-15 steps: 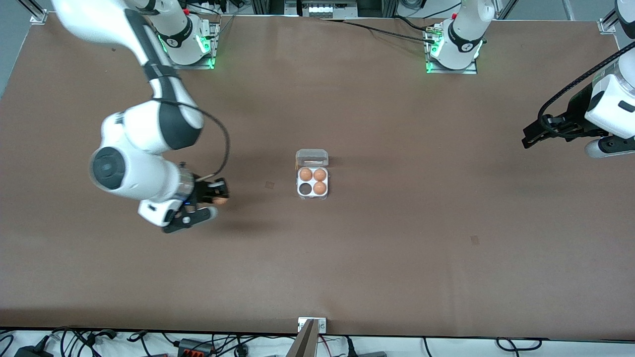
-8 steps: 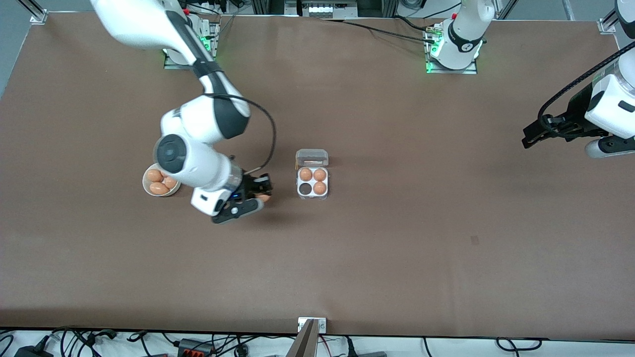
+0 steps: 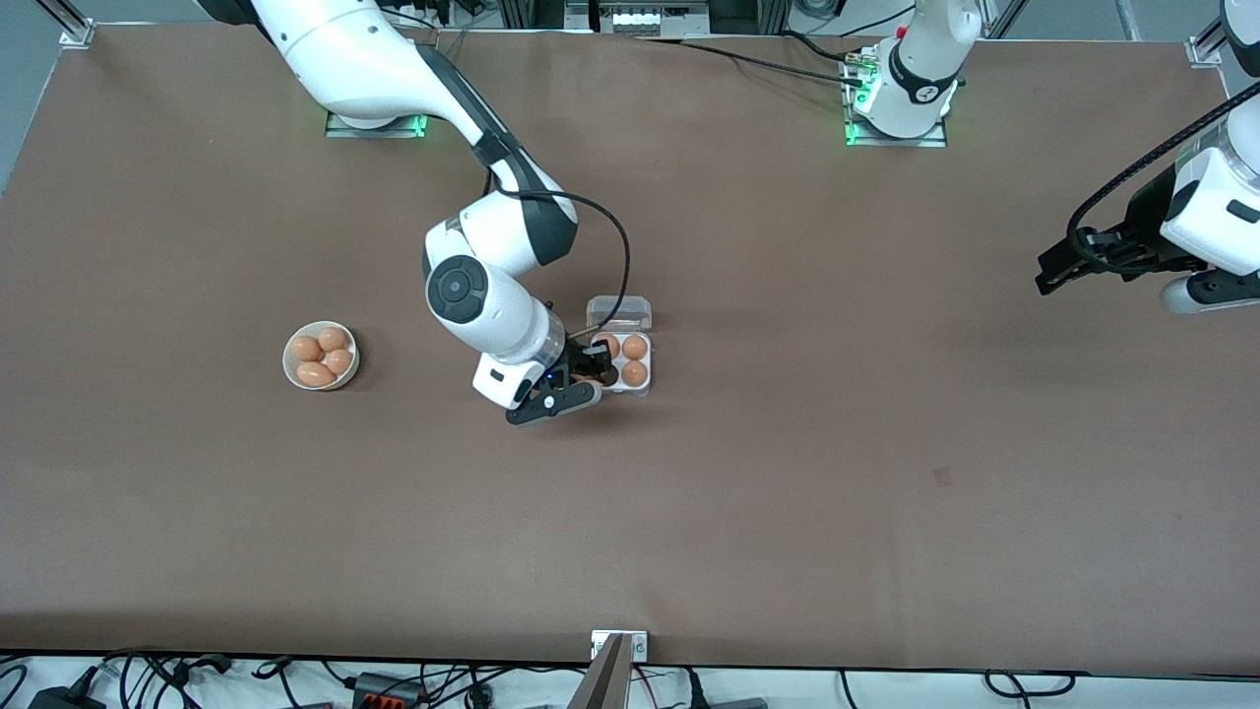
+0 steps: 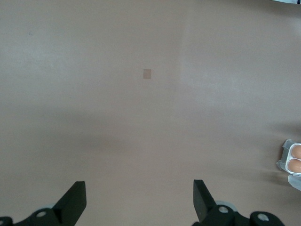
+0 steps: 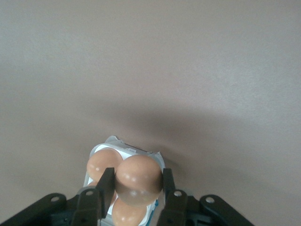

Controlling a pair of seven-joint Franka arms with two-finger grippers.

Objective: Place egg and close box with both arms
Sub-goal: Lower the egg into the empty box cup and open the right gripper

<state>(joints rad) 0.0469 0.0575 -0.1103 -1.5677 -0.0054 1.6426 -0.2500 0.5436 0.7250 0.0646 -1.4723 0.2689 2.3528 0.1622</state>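
A broad brown table (image 3: 787,492) fills the scene, matte and smooth, with a tangle of cables (image 3: 394,684) along its edge nearest the front camera. Out at the left arm's end of the table, well away from the box, the left gripper (image 4: 139,200) hangs waiting over bare surface, jaws spread wide and holding nothing. The right arm (image 3: 472,286) arches in, and the right gripper (image 3: 591,375) sits over the box (image 3: 641,375), its near corner cell, fingers clamped on a rounded brown egg (image 5: 138,178). The box is a small square white tray, its clear hinged lid (image 3: 620,312) lying open on the side toward the robot bases, three eggs showing. Well off toward the right arm's end from the box, a round white bowl (image 3: 321,355) holds four more eggs.
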